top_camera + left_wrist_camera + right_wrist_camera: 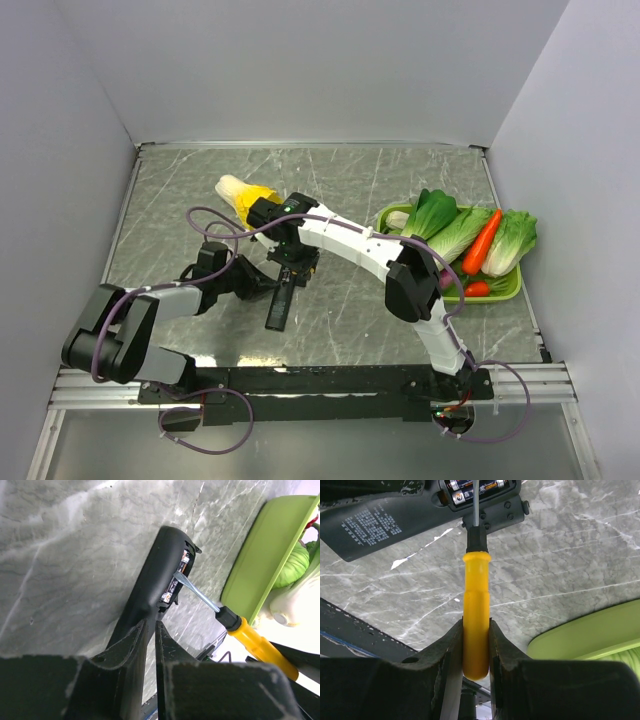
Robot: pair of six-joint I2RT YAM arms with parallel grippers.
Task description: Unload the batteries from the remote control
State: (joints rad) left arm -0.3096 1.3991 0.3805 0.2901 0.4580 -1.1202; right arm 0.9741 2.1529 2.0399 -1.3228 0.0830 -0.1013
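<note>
The table (350,190) has a grey marble-look top with white veins, smooth and faintly glossy. The remote control (150,580) is matt black plastic. The batteries (470,486) wear a shiny dark wrap with a gold band. The screwdriver (476,605) has a smooth, glossy yellow plastic handle, a black collar and a bright bare metal shaft. The tray (260,565) is smooth lime-green plastic with a soft sheen. The left gripper (150,625) and right gripper (476,625) are black, grainy and matt
</note>
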